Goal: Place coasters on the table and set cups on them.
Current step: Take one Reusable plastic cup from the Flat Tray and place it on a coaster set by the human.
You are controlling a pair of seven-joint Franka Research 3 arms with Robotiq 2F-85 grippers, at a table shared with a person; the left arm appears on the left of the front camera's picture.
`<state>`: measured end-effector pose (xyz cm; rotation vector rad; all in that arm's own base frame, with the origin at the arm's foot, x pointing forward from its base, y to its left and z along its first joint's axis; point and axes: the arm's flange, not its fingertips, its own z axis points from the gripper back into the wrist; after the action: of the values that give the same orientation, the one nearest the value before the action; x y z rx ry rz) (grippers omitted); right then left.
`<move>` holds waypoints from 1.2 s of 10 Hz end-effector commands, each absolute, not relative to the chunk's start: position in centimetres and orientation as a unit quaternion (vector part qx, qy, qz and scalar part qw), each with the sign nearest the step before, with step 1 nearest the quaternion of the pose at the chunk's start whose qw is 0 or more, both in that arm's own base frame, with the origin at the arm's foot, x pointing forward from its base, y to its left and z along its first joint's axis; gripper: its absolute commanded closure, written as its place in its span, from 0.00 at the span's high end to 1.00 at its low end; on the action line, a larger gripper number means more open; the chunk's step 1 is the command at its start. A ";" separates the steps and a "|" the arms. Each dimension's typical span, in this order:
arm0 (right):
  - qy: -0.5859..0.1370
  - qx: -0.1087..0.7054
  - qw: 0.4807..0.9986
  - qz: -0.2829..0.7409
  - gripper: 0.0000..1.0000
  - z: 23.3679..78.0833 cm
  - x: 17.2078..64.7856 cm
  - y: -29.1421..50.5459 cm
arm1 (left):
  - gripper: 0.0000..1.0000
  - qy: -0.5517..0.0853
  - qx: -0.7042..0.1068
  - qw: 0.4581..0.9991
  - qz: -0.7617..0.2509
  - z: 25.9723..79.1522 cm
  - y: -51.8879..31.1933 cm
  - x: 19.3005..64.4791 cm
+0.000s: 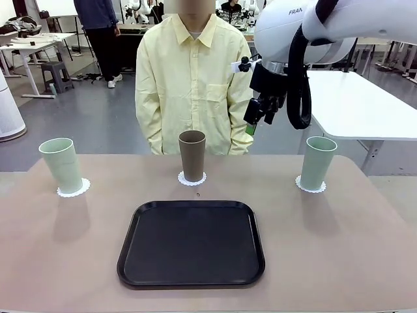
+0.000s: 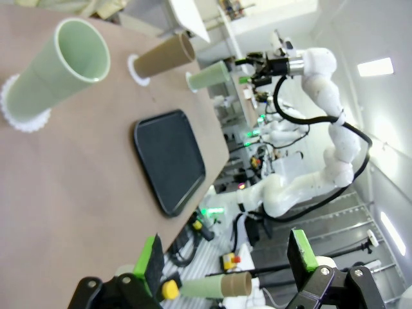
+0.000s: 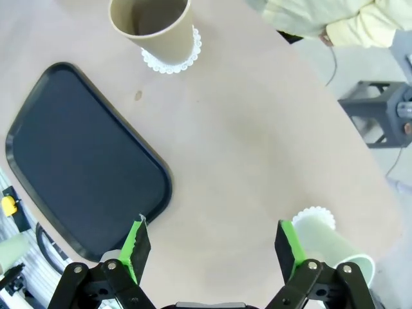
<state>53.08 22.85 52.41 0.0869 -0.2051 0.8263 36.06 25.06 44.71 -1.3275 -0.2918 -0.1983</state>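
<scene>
Mint cup (image 3: 328,241) beside right gripper (image 3: 215,248)

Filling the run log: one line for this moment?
coasters: three white lacy paper discs on table | cups: each tumbler on one | black tray: empty | right pincer: open, raised | left pincer: open

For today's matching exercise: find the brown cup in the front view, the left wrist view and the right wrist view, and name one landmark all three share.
Front view: the brown cup stands at centre, on a coaster just beyond the black tray.
Left wrist view: brown cup near the top, left of centre, lying sideways in the picture, above the tray.
Right wrist view: brown cup at the top edge, left of centre, above the tray.
Shared landmark: the black tray.
</scene>
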 end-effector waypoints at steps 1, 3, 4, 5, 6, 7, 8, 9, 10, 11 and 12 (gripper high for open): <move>-0.103 0.045 0.908 0.404 1.00 52.7 52.8 23.4 | 1.00 -0.138 -0.614 0.772 -0.091 44.8 25.1 35.9; -0.103 0.045 0.908 0.404 1.00 52.7 52.8 23.4 | 1.00 -0.138 -0.614 0.772 -0.091 44.8 25.1 35.9; -0.103 0.045 0.908 0.404 1.00 52.7 52.8 23.4 | 1.00 -0.138 -0.614 0.772 -0.091 44.8 25.1 35.9; -0.103 0.045 0.908 0.404 1.00 52.7 52.8 23.4 | 1.00 -0.138 -0.614 0.772 -0.091 44.8 25.1 35.9; -0.103 0.045 0.908 0.404 1.00 52.7 52.8 23.4 | 1.00 -0.138 -0.614 0.772 -0.091 44.8 25.1 35.9; -0.103 0.045 0.908 0.404 1.00 52.7 52.8 23.4 | 1.00 -0.138 -0.614 0.772 -0.091 44.8 25.1 35.9; -0.103 0.045 0.908 0.404 1.00 52.7 52.8 23.4 | 1.00 -0.138 -0.614 0.772 -0.091 44.8 25.1 35.9; -0.103 0.045 0.908 0.404 1.00 52.7 52.8 23.4 | 1.00 -0.138 -0.614 0.772 -0.091 44.8 25.1 35.9; -0.103 0.045 0.908 0.404 1.00 52.7 52.8 23.4 | 1.00 -0.138 -0.614 0.772 -0.091 44.8 25.1 35.9; -0.103 0.045 0.908 0.404 1.00 52.7 52.8 23.4 | 1.00 -0.138 -0.614 0.772 -0.091 44.8 25.1 35.9; -0.103 0.045 0.908 0.404 1.00 52.7 52.8 23.4 | 1.00 -0.138 -0.614 0.772 -0.091 44.8 25.1 35.9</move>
<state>52.77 23.45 52.55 0.0878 -0.2075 0.8377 36.06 25.06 44.71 -1.3275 -0.2918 -0.1983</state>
